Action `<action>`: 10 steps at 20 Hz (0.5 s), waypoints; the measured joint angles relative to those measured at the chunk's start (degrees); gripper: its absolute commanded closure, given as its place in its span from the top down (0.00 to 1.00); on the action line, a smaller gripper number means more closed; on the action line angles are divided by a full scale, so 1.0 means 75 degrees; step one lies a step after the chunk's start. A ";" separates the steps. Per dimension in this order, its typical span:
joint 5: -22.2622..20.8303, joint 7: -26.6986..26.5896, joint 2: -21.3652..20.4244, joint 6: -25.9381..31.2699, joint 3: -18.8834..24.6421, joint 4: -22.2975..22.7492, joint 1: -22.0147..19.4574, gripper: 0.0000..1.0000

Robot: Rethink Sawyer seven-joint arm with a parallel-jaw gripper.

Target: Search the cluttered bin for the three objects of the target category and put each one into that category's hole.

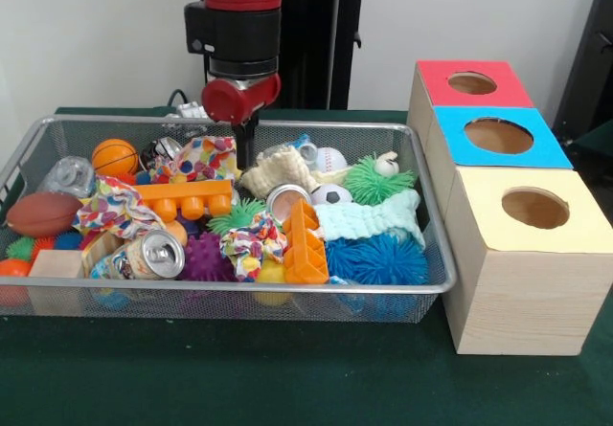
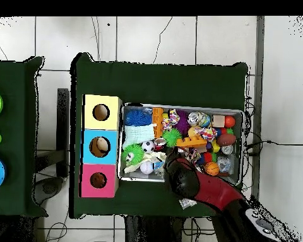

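A wire mesh bin (image 1: 115,120) holds a jumble of toys. My gripper (image 1: 247,153) reaches down into its far middle, between a colourful patterned cloth (image 1: 201,158) and a cream knitted cloth (image 1: 278,169). Its tip is dark and partly hidden behind them. Around it lie an orange basketball (image 1: 114,156), a brown football (image 1: 42,213), a soccer ball (image 1: 330,194), a baseball (image 1: 329,159), a tin can (image 1: 153,254) and orange blocks (image 1: 192,198). In the overhead view the red arm (image 2: 204,188) covers the gripper over the bin's (image 2: 179,106) lower middle.
Three wooden boxes with round holes stand beside the bin: red (image 1: 471,82), blue (image 1: 498,136) and yellow (image 1: 534,208). Overhead they show as yellow (image 2: 101,112), blue (image 2: 101,146) and red (image 2: 98,180). Spiky balls in green (image 1: 375,182), blue (image 1: 378,258) and purple (image 1: 206,257) fill the bin's near side.
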 measured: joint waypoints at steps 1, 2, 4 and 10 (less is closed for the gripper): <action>0.0033 0.0002 -0.0024 0.0000 0.0328 0.0015 -0.0291 0.00; 0.0047 0.0002 -0.0027 0.0000 0.0464 0.0022 -0.0410 0.00; 0.0085 0.0002 -0.0024 0.0000 0.0939 0.0050 -0.0824 0.00; 0.0482 0.0232 0.0174 -0.0003 0.2581 0.0277 -0.2210 0.00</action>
